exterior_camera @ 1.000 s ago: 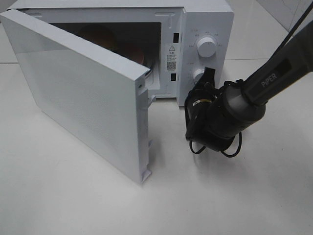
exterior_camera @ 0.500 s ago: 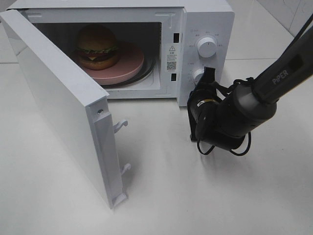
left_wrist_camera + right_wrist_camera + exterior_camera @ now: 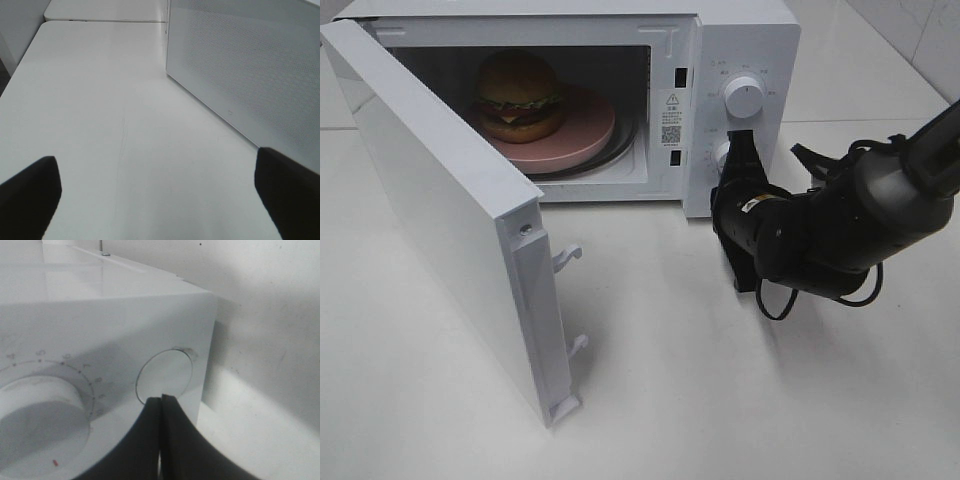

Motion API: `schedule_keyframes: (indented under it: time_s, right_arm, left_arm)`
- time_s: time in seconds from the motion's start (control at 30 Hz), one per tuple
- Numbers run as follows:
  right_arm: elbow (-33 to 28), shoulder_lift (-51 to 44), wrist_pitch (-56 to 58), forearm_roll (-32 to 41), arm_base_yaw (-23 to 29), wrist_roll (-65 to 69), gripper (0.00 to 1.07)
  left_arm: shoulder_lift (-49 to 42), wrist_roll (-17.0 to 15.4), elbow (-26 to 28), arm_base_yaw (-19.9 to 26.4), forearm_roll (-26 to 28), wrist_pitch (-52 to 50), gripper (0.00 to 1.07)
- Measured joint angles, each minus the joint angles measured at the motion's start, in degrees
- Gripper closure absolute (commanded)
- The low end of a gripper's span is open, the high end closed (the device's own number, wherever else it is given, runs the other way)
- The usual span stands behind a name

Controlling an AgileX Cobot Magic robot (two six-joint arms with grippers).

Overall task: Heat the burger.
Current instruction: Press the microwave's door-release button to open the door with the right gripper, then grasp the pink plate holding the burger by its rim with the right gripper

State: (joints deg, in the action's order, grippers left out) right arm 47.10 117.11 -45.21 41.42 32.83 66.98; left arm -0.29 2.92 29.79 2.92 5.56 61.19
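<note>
Seeing burger on plate inside microwave, door swung wide. Right gripper pinched fully closed, empty, tips at round button below knob. Left gripper spread wide, empty, over table beside door.

The white box-shaped microwave oven carries a small white sticker on the front frame beside its cavity. It shows a warning triangle above lines of print too small to read, with a QR code under it. Markings on the white control panel are illegible from the high camera. In the right wrist view, grey numerals ring a round white knob: 4, 5 and 6 can be read, the rest are blurred.
</note>
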Motion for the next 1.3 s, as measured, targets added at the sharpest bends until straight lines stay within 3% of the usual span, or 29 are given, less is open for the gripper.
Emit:
schedule_keyframes:
  time_s: [0.27,0.5,0.8,1.0,1.03,1.07,1.1,1.17,1.2,1.27,1.3]
  right_arm:
    - [-3.95,-6.88,9.0,0.0,0.0,-13.92,1.07]
    - [-5.61,-14.78,20.23,-0.06,-0.46,-35.87,1.07]
    - [-5.67,-23.72,42.51,-1.43,-5.73,-59.13,1.07]
    - [-5.39,-28.82,57.47,-11.23,-7.91,-64.06,1.07]
    - [-4.64,-30.48,62.45,-16.9,-7.96,-64.52,1.07]
    - [-4.64,-30.48,62.45,-16.9,-7.96,-64.52,1.07]
    - [-3.38,-31.8,67.32,-22.46,-7.96,-64.8,1.07]
    - [-2.75,-32.31,70.13,-24.69,-7.96,-64.92,1.07]
    - [-1.26,-33.4,75.69,-29.97,-7.96,-65.89,1.07]
    - [-0.63,-33.8,77.81,-31.97,-7.96,-66.98,1.06]
    - [0.92,-34.38,82.51,-36.44,-7.96,-69.9,1.06]
  left_arm:
    - [0.0,0.0,0.0,0.0,0.0,0.0,0.09]
    - [0.0,0.0,0.0,0.0,0.0,0.0,0.09]
    - [0.0,0.0,0.0,0.0,0.0,0.0,0.09]
    - [0.0,0.0,0.0,0.0,0.0,0.0,0.09]
    - [0.0,0.0,0.0,0.0,0.0,0.0,0.09]
    - [0.0,0.0,0.0,0.0,0.0,0.0,0.09]
    - [0.0,0.0,0.0,0.0,0.0,0.0,0.09]
    - [0.0,0.0,0.0,0.0,0.0,0.0,0.09]
    - [0.0,0.0,0.0,0.0,0.0,0.0,0.09]
    - [0.0,0.0,0.0,0.0,0.0,0.0,0.09]
    - [0.0,0.0,0.0,0.0,0.0,0.0,0.09]
